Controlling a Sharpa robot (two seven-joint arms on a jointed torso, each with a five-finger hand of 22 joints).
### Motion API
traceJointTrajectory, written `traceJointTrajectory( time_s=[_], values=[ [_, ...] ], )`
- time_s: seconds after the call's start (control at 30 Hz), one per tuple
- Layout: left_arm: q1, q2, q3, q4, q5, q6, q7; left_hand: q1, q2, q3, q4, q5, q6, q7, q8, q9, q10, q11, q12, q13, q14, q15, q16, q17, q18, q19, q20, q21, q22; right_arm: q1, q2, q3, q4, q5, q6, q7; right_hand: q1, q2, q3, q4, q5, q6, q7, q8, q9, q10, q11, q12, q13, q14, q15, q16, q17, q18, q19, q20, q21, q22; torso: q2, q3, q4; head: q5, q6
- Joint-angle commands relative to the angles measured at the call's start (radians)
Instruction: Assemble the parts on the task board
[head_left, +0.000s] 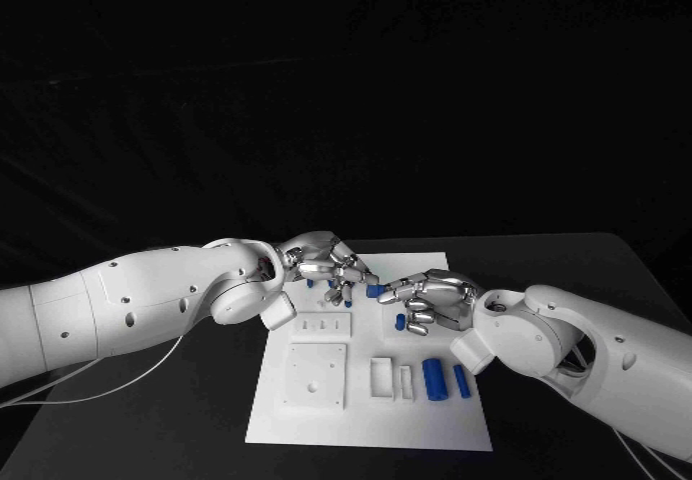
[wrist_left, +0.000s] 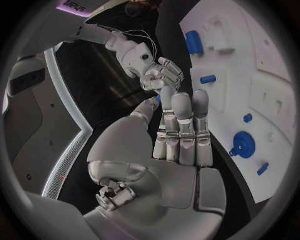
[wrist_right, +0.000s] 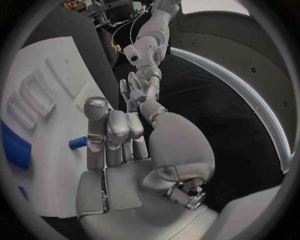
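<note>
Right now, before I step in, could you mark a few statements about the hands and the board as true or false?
1. The left hand and the right hand meet over the far end of the task board. True.
2. The two blue cylinders stand upright at the board's far left corner. False: they lie side by side towards its near right.
3. A small blue part shows between the two hands' fingertips. True, though I cannot tell which hand holds it.
4. The left hand rests flat on the black table beside the board. False: it is over the board's far end.
</note>
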Motion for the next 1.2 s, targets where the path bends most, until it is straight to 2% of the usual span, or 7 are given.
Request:
traceJointTrajectory(
  time_s=[0.03, 0.13, 0.43, 1.2],
  values=[
    [-0.002, 0.005, -0.002, 0.006, -0.004, 0.004, -0.009, 0.016, 0.022, 0.073, -0.068, 0.007, 0.001, -0.007, 0.001, 0.000, 0.042, -0.020, 0.003, -0.001, 0.000, -0.007, 0.000, 0.001, 0.011, 0.000, -0.004, 0.004, 0.001, 0.001, 0.004, 0.002, 0.007, 0.011, 0.001, 0.035, -0.012, 0.002, -0.012, 0.004, 0.003, 0.003, -0.001, 0.003, -0.001, 0.001, 0.000, -0.002, 0.000, 0.000, -0.010, -0.005, 0.001, -0.005, 0.047, -0.004, -0.005, 0.073, 0.000, 0.0003, -0.0001, 0.000, 0.000],
    [-0.002, 0.005, -0.002, 0.006, -0.006, 0.002, -0.012, 0.016, 0.021, 0.074, -0.069, 0.009, 0.002, -0.007, 0.001, 0.002, 0.042, -0.020, 0.003, -0.001, 0.001, -0.007, 0.000, 0.001, 0.012, 0.000, -0.005, 0.004, 0.002, 0.001, 0.004, 0.002, 0.008, 0.015, 0.002, 0.039, -0.012, 0.002, -0.016, 0.006, 0.004, 0.002, -0.001, 0.003, -0.001, 0.001, 0.000, -0.003, -0.001, 0.000, -0.010, -0.005, 0.001, -0.005, 0.048, -0.004, -0.006, 0.073, 0.000, 0.0002, 0.0000, -0.001, 0.000],
    [-0.002, 0.007, -0.002, 0.005, -0.009, -0.002, -0.018, 0.015, 0.021, 0.075, -0.070, 0.010, 0.002, -0.008, 0.001, 0.005, 0.042, -0.020, 0.004, -0.001, 0.001, -0.007, 0.001, 0.002, 0.012, 0.001, -0.005, 0.004, 0.002, -0.001, 0.003, 0.002, 0.012, 0.028, 0.004, 0.049, -0.010, 0.011, -0.076, 0.031, 0.007, 0.000, -0.007, 0.003, 0.002, 0.000, -0.002, -0.007, -0.001, 0.001, -0.011, -0.006, 0.004, -0.005, 0.049, -0.005, -0.012, 0.072, 0.000, -0.0004, 0.0001, -0.002, 0.002],
    [-0.002, 0.007, -0.002, 0.000, -0.004, -0.018, -0.025, 0.013, 0.021, 0.078, -0.070, 0.011, 0.000, -0.007, 0.000, 0.014, 0.042, -0.021, 0.004, -0.002, 0.001, -0.008, 0.001, 0.002, 0.012, 0.001, -0.005, 0.003, 0.003, -0.003, 0.001, 0.002, 0.008, 0.026, 0.005, 0.047, -0.003, 0.017, -0.077, 0.034, -0.009, 0.008, -0.009, 0.004, 0.004, 0.004, -0.003, -0.001, 0.004, 0.001, -0.011, -0.005, 0.006, -0.007, 0.049, -0.006, -0.010, 0.073, 0.000, -0.0002, -0.0004, -0.002, 0.004]
  ],
)
